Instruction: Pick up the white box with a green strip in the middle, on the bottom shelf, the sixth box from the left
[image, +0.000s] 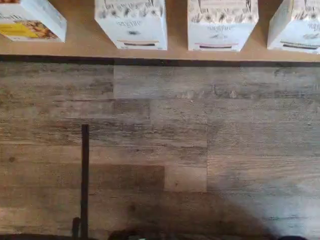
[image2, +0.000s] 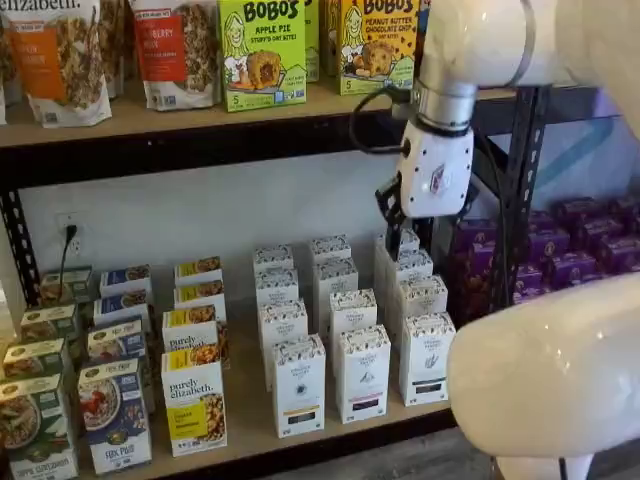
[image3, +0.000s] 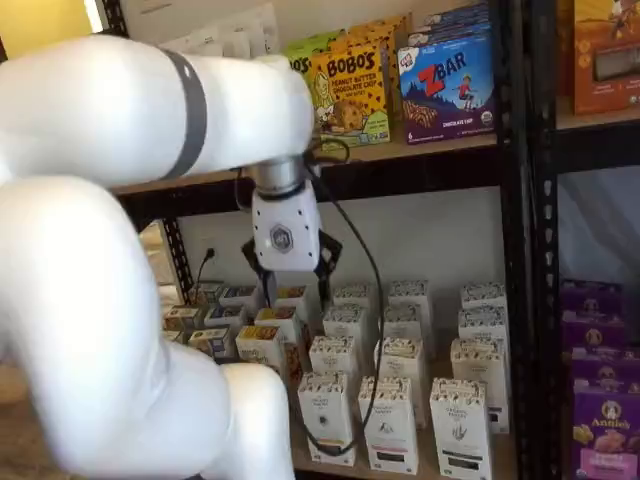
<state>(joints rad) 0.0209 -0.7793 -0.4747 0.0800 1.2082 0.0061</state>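
Note:
The white box (image: 296, 26), with a speckled top and a faint greenish band, stands at the front edge of the bottom shelf (image: 75, 50). In both shelf views it is the rightmost front white carton (image2: 425, 360) (image3: 460, 430). Next to it stand a similar carton with a pink band (image: 220, 25) and one with a dark band (image: 132, 24). My gripper (image3: 293, 285) hangs in front of the rack, well above the white cartons and out from the shelf. Its black fingers show spread with a gap and hold nothing. It also shows in a shelf view (image2: 428, 222).
A yellow-and-white "purely elizabeth" carton (image: 30, 22) stands left of the white cartons. More rows of white cartons stand behind the front ones (image2: 340, 280). Purple boxes (image2: 580, 250) fill the rack to the right. The upper shelf board (image2: 200, 120) holds snack boxes. Wood-plank floor (image: 200, 150) lies below.

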